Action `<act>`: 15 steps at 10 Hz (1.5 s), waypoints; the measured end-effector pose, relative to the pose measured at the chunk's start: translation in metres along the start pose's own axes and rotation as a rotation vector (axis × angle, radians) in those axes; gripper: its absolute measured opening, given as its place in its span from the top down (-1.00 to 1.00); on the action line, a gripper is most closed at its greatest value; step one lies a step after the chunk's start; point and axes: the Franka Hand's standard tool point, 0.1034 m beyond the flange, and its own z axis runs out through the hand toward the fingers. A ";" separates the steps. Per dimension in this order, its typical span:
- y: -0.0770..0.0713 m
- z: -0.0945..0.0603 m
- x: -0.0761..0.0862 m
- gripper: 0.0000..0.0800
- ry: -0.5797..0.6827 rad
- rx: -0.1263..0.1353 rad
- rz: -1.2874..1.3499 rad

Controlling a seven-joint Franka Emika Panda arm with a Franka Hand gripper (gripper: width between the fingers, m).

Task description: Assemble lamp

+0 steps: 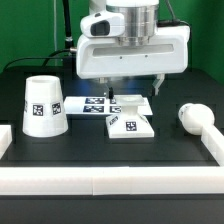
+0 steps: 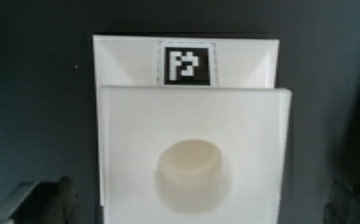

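Observation:
The pedestal-shaped white lamp base point(image 1: 128, 122) lies mid-table with a tag on its front face. In the wrist view the base point(image 2: 195, 120) fills the middle, with an oval socket hole point(image 2: 195, 168) and a tag point(image 2: 184, 63) at its far end. My gripper point(image 1: 135, 90) hangs just above the base, open and empty. Its dark fingers point(image 2: 40, 200) stand wide apart on either side of the base. The tapered shade point(image 1: 42, 106) stands at the exterior view's left. The bulb point(image 1: 195, 118) lies at the exterior view's right.
The marker board point(image 1: 95, 103) lies flat just behind and to the left of the base. A white rail point(image 1: 110, 182) runs along the table's front edge, with side rails at both ends. The tabletop is black.

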 end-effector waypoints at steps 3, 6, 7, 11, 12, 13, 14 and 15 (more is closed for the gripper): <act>0.003 0.008 -0.003 -0.75 -0.004 -0.001 -0.015; 0.002 0.017 -0.004 -0.75 -0.009 0.000 -0.017; 0.002 0.019 -0.005 -0.75 -0.013 0.001 -0.017; 0.003 0.019 -0.005 -0.33 -0.015 0.001 -0.016; 0.003 0.019 -0.005 -0.33 -0.015 0.001 -0.016; 0.003 0.019 -0.005 -0.33 -0.015 0.001 -0.016; 0.003 0.019 -0.005 -0.33 -0.015 0.001 -0.016; 0.003 0.020 -0.005 -0.33 -0.015 0.001 -0.017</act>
